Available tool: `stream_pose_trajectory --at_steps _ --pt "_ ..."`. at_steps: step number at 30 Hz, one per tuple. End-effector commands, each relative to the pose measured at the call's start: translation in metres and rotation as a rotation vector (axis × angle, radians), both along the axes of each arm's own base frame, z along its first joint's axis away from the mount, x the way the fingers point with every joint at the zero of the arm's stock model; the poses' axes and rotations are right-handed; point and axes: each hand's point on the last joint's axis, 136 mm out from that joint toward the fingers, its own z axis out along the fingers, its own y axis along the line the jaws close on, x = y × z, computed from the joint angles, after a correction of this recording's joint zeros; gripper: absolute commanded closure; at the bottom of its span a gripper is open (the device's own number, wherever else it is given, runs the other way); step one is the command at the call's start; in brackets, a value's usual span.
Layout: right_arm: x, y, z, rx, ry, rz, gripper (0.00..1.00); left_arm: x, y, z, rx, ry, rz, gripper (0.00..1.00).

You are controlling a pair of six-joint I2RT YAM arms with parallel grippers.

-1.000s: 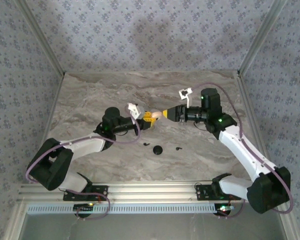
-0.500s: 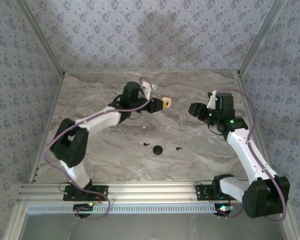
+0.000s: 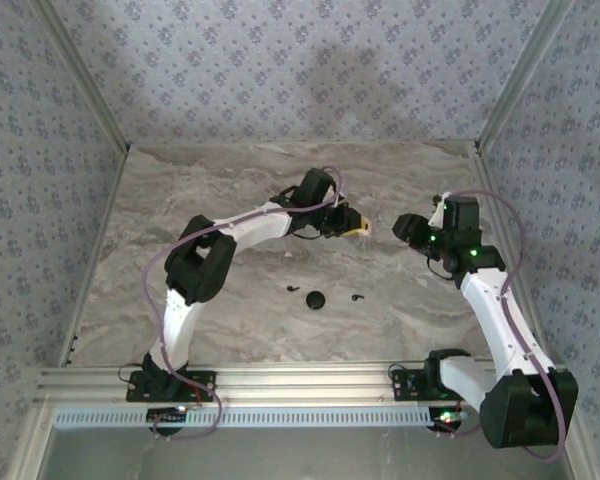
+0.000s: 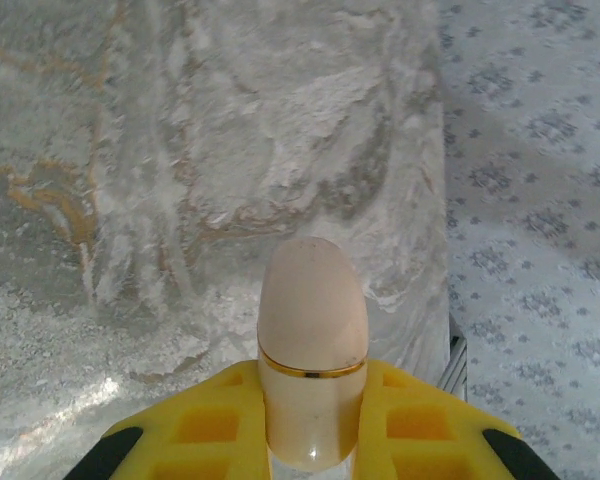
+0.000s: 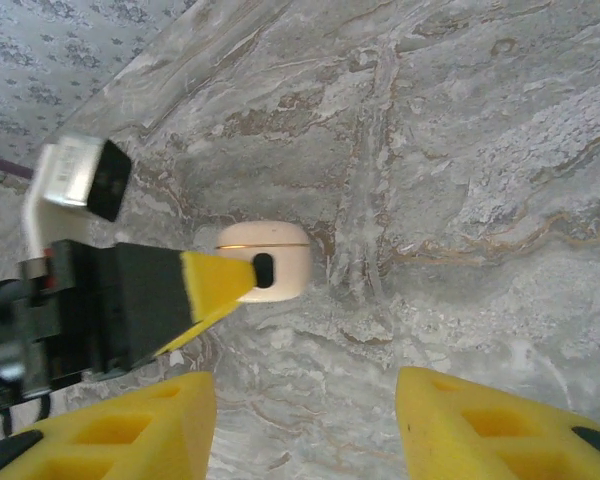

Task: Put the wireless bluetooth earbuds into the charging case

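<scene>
Soft, even light fills the overhead view: a broad dim shadow smears across the back wall (image 3: 330, 60), and only faint shadows sit under the arms on the marble table (image 3: 180, 200). From the left wrist, a bright sheen glares off the marble low on the left, and the charging case (image 4: 312, 330) looms close, slightly soft. From the right wrist, the right gripper (image 5: 305, 400) shows its yellow fingers (image 5: 130, 425) blurred at the bottom edge, with the marble beyond crisp.

Your items: two black earbuds (image 3: 293, 290), lying apart on the table (image 3: 180, 220); beige charging case (image 4: 312, 340), closed, clamped in left gripper (image 4: 310, 388).
</scene>
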Motion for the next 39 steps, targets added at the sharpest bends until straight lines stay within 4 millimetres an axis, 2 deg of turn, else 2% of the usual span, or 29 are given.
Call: stream_pose_trajectory --at_steps 1,14,26,32,39 --pt "-0.007 -0.005 -0.004 -0.019 0.009 0.000 0.47 0.001 -0.012 0.003 0.000 0.095 0.049 0.89" --pt "-0.005 -0.002 -0.012 0.017 -0.002 -0.003 0.48 -0.013 -0.025 -0.034 0.096 0.194 0.050 0.84" --pt "-0.001 0.001 -0.019 0.036 0.008 0.006 0.48 -0.023 -0.022 -0.061 0.165 0.256 0.063 0.82" --pt "-0.003 0.002 -0.021 0.035 0.015 0.011 0.48 -0.026 -0.017 -0.067 0.194 0.270 0.071 0.74" --pt "-0.003 0.006 -0.013 0.051 -0.001 0.029 0.48 -0.027 -0.010 -0.066 0.220 0.263 0.074 0.62"
